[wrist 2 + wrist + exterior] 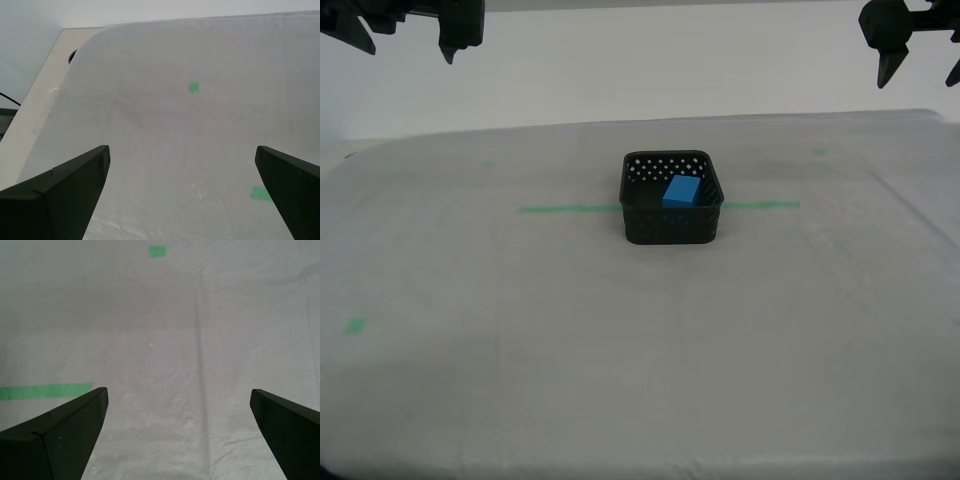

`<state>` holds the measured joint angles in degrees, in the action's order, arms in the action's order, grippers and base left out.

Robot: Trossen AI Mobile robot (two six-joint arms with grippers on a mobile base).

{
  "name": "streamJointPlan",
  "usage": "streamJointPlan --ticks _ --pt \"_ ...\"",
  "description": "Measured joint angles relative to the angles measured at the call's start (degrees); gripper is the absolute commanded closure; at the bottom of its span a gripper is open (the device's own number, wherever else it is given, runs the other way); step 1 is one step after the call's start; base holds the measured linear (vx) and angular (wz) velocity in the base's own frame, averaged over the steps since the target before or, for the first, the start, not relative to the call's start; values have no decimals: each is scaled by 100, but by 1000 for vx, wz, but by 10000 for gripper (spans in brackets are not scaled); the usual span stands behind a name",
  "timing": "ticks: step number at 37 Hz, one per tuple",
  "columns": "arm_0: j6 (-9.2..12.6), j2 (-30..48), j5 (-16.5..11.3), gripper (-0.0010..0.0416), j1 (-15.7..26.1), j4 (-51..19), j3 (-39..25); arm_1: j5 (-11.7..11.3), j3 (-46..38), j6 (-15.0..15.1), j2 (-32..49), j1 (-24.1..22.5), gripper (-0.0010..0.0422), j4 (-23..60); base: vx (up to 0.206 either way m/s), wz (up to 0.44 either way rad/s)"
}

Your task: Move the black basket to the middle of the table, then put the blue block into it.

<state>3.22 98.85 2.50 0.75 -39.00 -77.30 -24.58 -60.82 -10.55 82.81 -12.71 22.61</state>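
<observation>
The black basket [672, 212] stands on the table [520, 380], near the middle in the exterior view, on top of the thin green tape line [568, 209], which comes out on both sides of it. The blue block [681, 191] lies inside the basket, a little tilted and close to its right wall as the exterior view shows it. Both are well apart from any fingers: two dark grippers hang high above the table, one at the exterior view's top left corner [448, 40] and one at its top right corner [920, 55]. I cannot tell from the wrist views which of these two is which.

My first gripper [177, 435] has its jaws released and wide apart, with nothing between the fingers [65, 435], only bare cloth. The first wrist view shows one end of the green line [45, 391] and a small green square [157, 251], but not the basket or the block.

My second gripper [180, 192] is also spread wide and holds nothing. Its view shows a rounded corner of the table, one small green square, an end of the green line and a pale floor or wall beside the cloth. Only the exterior view shows the basket and block.
</observation>
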Motion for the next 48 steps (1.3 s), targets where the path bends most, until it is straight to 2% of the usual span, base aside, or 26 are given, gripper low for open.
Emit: streamJointPlan --ticks 48 --pt "0 0 0 7 0 0 0 0 0 0 0 -2 12 0 0 0"
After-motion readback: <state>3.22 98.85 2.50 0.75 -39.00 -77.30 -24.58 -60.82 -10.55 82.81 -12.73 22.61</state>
